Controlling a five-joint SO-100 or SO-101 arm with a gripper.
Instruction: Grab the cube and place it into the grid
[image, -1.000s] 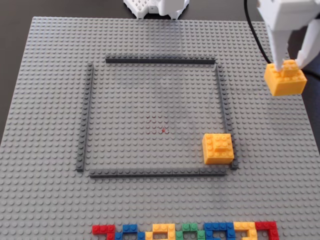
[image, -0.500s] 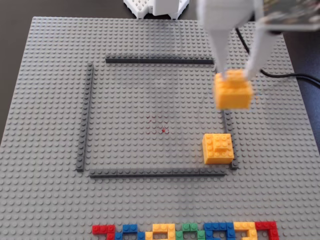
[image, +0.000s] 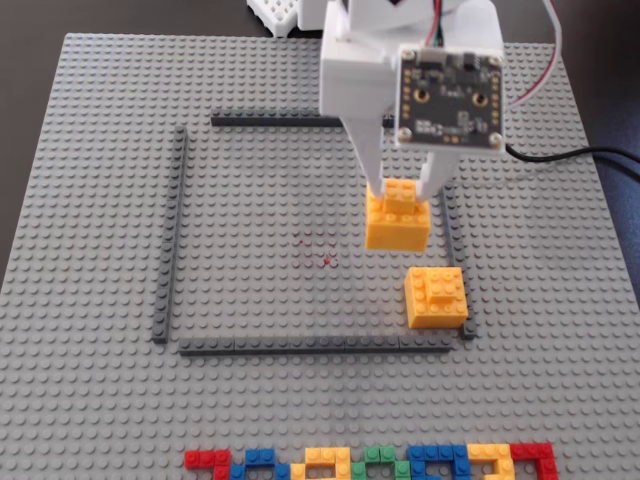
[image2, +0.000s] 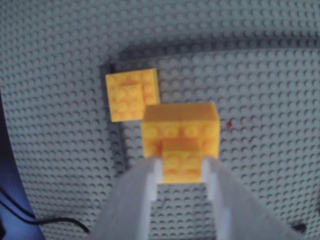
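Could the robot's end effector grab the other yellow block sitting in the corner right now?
Probably not yet. The end effector is already shut on the cube, so it has no free grip. The other yellow block itself sits uncovered in the grid's corner.

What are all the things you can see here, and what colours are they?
baseplate: one, light grey, studded, under everything.
grid: one square outline of four dark grey strips, mid baseplate.
cube: one, yellow, held by its small top brick, inside the grid in the fixed view.
second block: one, yellow, at the grid's lower right corner in the fixed view.
row of bricks: one row, red, blue, yellow, green, at the bottom edge.
cables: dark, right side.
gripper: one, white, shut on the cube's top brick.
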